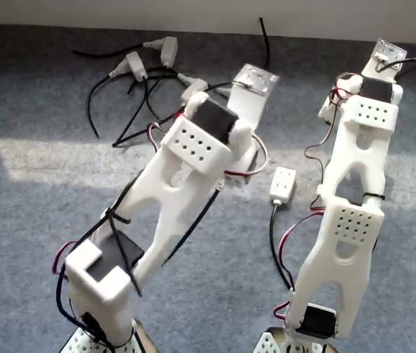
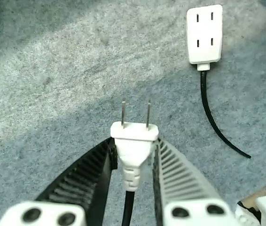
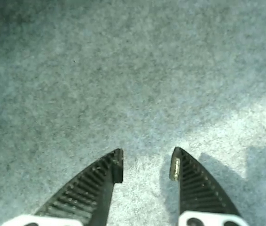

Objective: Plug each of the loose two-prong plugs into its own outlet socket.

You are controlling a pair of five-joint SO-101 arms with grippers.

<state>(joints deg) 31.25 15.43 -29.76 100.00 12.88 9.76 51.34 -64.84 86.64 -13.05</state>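
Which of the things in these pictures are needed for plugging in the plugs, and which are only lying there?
Needed for the job:
- white two-prong plug, clamped in the left gripper
- white plastic outlet block on a black cord

Not in use:
- further white plugs on black cords, beyond the arms, already plugged into outlet blocks
- grey carpet
- right gripper, open and empty above it

An indoor room, which kind I cannot tell: grey carpet (image 1: 39,235) carries everything, a pale wall (image 1: 193,13) stands behind, sunlight (image 1: 54,158) falls across.
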